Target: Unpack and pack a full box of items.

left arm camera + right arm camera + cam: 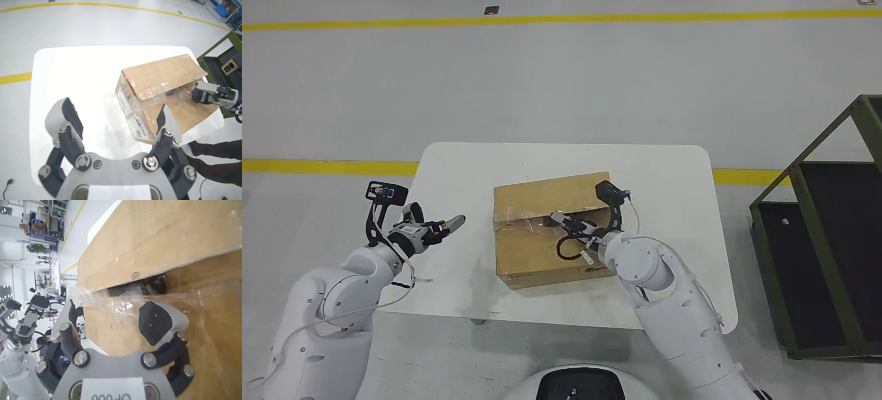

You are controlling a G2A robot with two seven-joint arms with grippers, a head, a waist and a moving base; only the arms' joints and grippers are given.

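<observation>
A large indoor robotics lab or industrial test hall is shown. A pale grey, glossy floor [562, 90] is marked with long yellow lines [542, 19], and a small dark access plate [491, 10] is set into it. A white desk [452, 200] with rounded corners is placed in the open floor, with a green metal rack [832, 250] just beside it. Farther off, shelving [40, 224] stacked with cardboard cartons and blue bins is seen, along with a potted plant [36, 248] and blue workstations [221, 9].
</observation>
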